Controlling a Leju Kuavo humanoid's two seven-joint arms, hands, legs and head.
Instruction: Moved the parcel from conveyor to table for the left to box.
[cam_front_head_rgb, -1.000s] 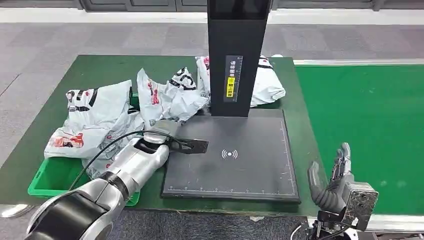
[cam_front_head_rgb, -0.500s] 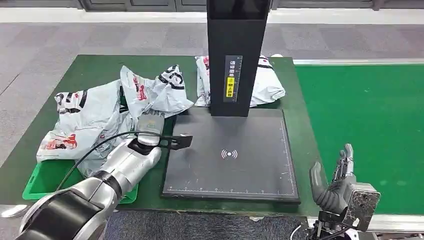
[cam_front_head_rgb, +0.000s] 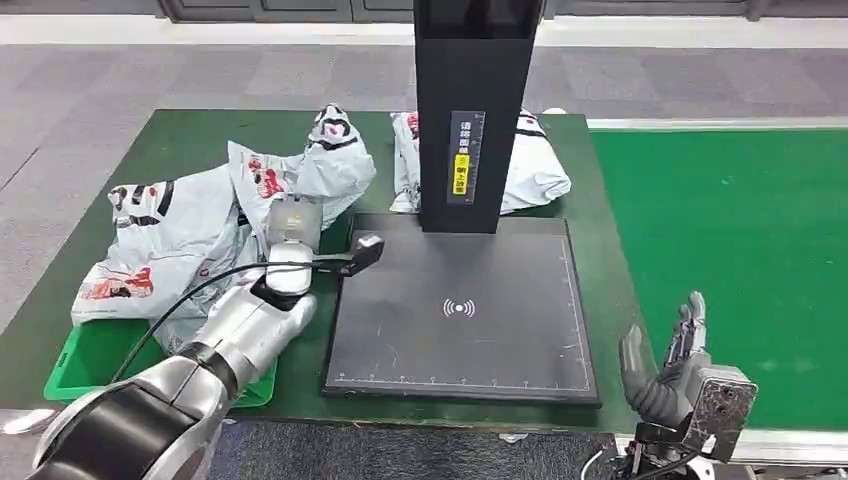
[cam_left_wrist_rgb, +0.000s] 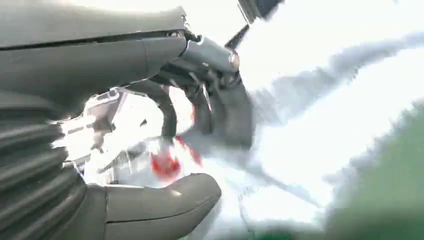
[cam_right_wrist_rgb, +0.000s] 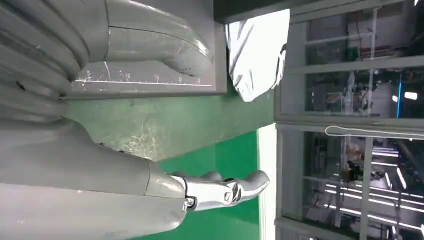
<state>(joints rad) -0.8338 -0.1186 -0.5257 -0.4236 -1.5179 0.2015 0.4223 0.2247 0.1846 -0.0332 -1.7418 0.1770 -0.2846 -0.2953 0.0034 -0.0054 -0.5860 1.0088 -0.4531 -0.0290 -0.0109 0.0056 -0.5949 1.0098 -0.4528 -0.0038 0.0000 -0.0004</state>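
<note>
My left hand (cam_front_head_rgb: 294, 224) grips a crumpled grey-white parcel (cam_front_head_rgb: 318, 168) with red and black print, held over the pile at the table's left. In the left wrist view the dark fingers (cam_left_wrist_rgb: 212, 95) curl into the white parcel film (cam_left_wrist_rgb: 325, 100), with a red print between fingers and thumb. My right hand (cam_front_head_rgb: 668, 365) is held low at the front right, by the edge of the green conveyor (cam_front_head_rgb: 740, 240), fingers apart and holding nothing. The right wrist view has that hand (cam_right_wrist_rgb: 110, 155) above green surface.
A black scanner plate (cam_front_head_rgb: 520, 340) with a tall black post (cam_front_head_rgb: 470, 110) takes the table's middle. Several parcels (cam_front_head_rgb: 160, 235) lie heaped over a green bin (cam_front_head_rgb: 85, 362) at the left. Another parcel (cam_front_head_rgb: 535, 165) lies behind the post.
My left hand has moved from the black plate's left edge, leftward and away from me, and closed on a parcel in the pile. The heaped parcels have shifted left. My right hand has barely moved.
</note>
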